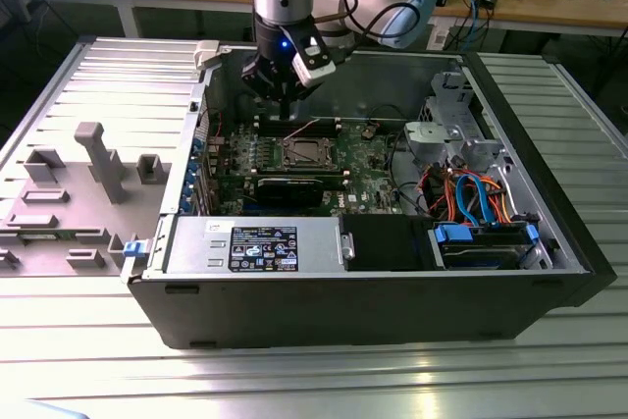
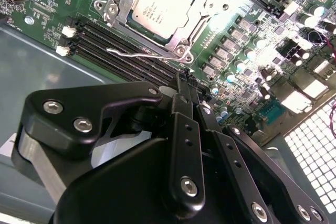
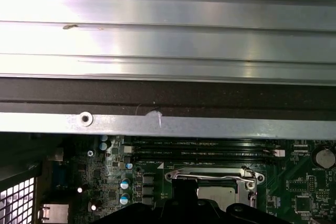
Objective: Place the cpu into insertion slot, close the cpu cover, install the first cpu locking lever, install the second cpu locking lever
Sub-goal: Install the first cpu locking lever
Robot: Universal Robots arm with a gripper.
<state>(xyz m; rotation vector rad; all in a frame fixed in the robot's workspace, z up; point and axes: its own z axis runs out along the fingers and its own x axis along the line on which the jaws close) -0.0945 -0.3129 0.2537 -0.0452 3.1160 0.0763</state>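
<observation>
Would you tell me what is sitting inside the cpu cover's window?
The cpu lies there, its silver top showing through the cpu cover. The insertion slot beneath it is covered from sight.

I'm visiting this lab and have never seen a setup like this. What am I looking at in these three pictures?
A robot arm reaches into an open computer case. The exterior view looks from outside; both wrist views come from cameras riding on the arm. Its gripper hangs just above the green circuit board, holding nothing, jaws together. Beneath it the cpu already sits in its socket with the metal cover folded down around it. A thin wire lever lies alongside.
</observation>
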